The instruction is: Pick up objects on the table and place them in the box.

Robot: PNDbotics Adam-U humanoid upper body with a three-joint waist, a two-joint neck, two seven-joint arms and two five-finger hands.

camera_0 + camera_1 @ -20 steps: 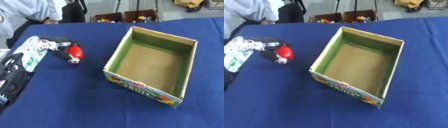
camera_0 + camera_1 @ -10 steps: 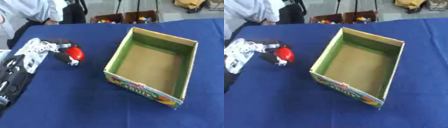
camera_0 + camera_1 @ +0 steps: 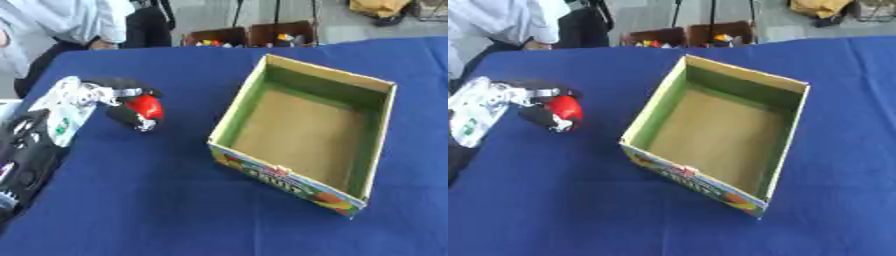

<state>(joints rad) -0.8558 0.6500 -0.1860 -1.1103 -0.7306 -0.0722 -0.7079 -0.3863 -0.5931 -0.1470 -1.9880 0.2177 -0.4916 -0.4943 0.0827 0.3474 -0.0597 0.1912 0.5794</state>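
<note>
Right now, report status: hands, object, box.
Left hand curled round red object, left of box. Right hand out of view. Box open, nothing inside. Bare cloth between them.

1. The table (image 3: 175,200) fills nearly the whole view.
2. The box (image 3: 302,130) stands on it, right of centre, open side up, one corner turned toward the near edge.
3. The left hand (image 3: 122,97) is over the table's left part, well apart from the box.
4. A small round object (image 3: 147,107) sits in that hand's curled fingers, on the side facing the box.
5. The left arm (image 3: 35,145) runs from the hand back to the lower left corner.
6. Behind the table's far edge stand two crates (image 3: 249,35).
</note>
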